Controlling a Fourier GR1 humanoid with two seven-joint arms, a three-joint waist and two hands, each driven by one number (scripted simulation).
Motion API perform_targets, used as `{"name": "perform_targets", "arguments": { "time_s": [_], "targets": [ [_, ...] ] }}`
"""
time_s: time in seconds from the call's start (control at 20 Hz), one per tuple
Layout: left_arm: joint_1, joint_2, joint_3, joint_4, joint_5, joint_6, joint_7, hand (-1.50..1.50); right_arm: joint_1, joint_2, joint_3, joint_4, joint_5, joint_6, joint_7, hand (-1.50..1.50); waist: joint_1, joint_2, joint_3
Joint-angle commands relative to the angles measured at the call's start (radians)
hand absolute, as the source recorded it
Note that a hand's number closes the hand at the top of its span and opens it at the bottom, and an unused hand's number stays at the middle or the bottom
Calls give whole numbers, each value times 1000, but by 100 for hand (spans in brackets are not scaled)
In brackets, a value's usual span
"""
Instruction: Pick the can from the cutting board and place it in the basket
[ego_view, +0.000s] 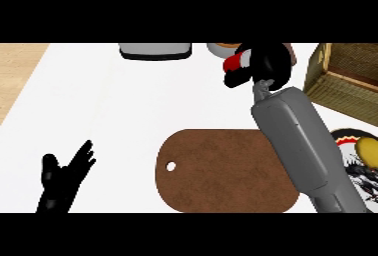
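From the head view we are looking steeply down at a white surface, with a strip of pale wood showing along its left edge. Our right hand is reaching far forward at the end of its grey forearm, and its fingers are curling round the can, of which only a red and white patch is showing between them. The can is sitting in that hand above the far part of the surface, well apart from the brown cutting board and just left of the basket, not inside it. The basket, woven and olive-brown, is standing at the upper right corner. The cutting board is lying flat in the lower middle with a small hole near its left edge, and the forearm is crossing over its right side. Our left hand is resting at the lower left, fingers straight and spread apart, pointing up, holding nothing. A grey and black object is sitting at the top edge, and beside it a rounded pale thing is partly hiding behind the right hand; we cannot tell what either is. A patterned plate carrying something yellow is peeking out at the right edge beneath the forearm.
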Motion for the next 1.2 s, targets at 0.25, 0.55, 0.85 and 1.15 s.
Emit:
{"name": "perform_targets", "arguments": {
  "time_s": [0.25, 0.55, 0.85, 1.15],
  "targets": [
    [30, 5, 23, 25, 10, -12, 12, 0, -106, -110, -174, -252, 38, -127, 94, 150, -12, -1, -8],
    [35, -10, 16, 12, -3, -13, 11, 0, -280, -255, -280, -214, 52, 34, 196, 150, -1, 1, -9],
    [5, -13, 28, 63, -10, -40, 2, 0, -277, -346, -361, -115, 39, 4, 110, 150, 2, 5, -9],
    [-12, -54, 8, 82, -50, -16, -26, 0, -386, -472, -443, 127, -1, 11, -13, 150, 12, 10, -9]
  ]
}}
